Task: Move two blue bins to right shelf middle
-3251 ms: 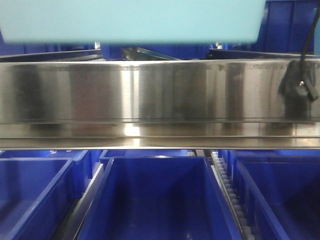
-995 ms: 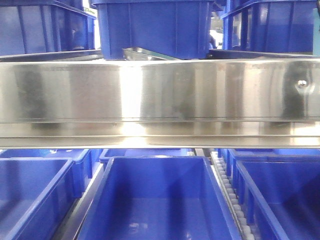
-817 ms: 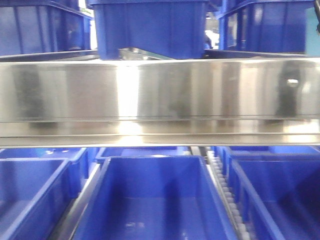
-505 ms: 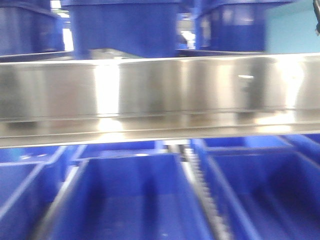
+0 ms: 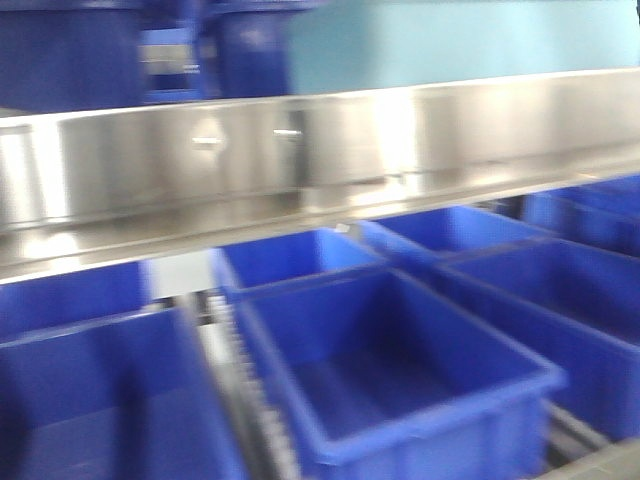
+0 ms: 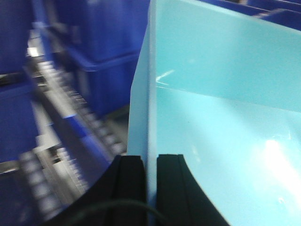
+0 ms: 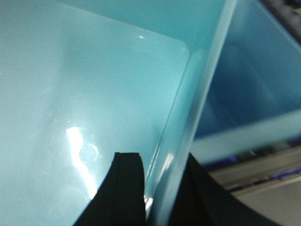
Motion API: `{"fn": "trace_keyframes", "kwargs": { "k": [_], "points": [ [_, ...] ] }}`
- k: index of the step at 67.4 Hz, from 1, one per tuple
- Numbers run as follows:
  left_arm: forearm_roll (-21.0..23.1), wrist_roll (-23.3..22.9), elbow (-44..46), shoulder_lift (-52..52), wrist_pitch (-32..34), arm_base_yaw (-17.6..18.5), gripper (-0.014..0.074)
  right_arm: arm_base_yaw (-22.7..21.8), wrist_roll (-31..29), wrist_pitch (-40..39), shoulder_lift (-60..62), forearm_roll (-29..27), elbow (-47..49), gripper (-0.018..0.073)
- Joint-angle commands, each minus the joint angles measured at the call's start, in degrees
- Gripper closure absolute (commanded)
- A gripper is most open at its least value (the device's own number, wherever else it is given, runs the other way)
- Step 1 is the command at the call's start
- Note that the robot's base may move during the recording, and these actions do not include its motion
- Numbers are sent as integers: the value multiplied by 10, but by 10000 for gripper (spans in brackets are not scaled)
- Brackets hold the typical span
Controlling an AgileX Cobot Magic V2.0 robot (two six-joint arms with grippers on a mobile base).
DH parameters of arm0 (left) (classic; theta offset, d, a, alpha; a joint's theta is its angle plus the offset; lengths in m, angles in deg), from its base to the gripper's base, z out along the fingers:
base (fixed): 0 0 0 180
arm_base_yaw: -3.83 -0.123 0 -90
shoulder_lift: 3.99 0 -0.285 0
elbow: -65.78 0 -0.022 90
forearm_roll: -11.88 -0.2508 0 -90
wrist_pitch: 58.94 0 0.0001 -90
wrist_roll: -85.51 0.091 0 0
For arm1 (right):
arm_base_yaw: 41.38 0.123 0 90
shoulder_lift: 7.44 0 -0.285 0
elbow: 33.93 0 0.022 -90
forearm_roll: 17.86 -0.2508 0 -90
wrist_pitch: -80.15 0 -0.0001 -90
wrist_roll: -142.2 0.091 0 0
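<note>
A pale, light blue bin is held between my two grippers. In the front view another light blue bin fills the upper right, behind the steel beam. My left gripper [image 6: 150, 165] is shut on the thin left wall of the bin [image 6: 221, 94], one black finger on each side. My right gripper [image 7: 164, 181] is shut on the right wall of the bin [image 7: 84, 84], with one finger inside and the other outside. A second, bluer bin [image 7: 254, 84] lies just beyond that wall.
A steel shelf beam [image 5: 300, 160] crosses the blurred front view. Below it, several dark blue bins [image 5: 400, 370] sit on a shelf with a roller track [image 5: 240, 370] between them. More dark blue bins [image 6: 99, 42] and rollers [image 6: 61, 108] pass left of the held bin.
The front view has swung: beam and lower bins slid left and now look tilted. The light blue bin behind the beam has slid left and shows more at the upper right. The upper dark bins moved left.
</note>
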Motion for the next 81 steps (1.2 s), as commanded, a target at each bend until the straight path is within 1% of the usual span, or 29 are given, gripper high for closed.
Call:
{"fn": "trace_keyframes", "kwargs": {
  "k": [1, 81],
  "points": [
    [5, -4, 7, 7, 42, 4, 707, -1, -21, -8, 7, -4, 8, 712],
    [5, -4, 7, 7, 43, 4, 707, -1, -21, -8, 7, -4, 8, 712]
  ]
}}
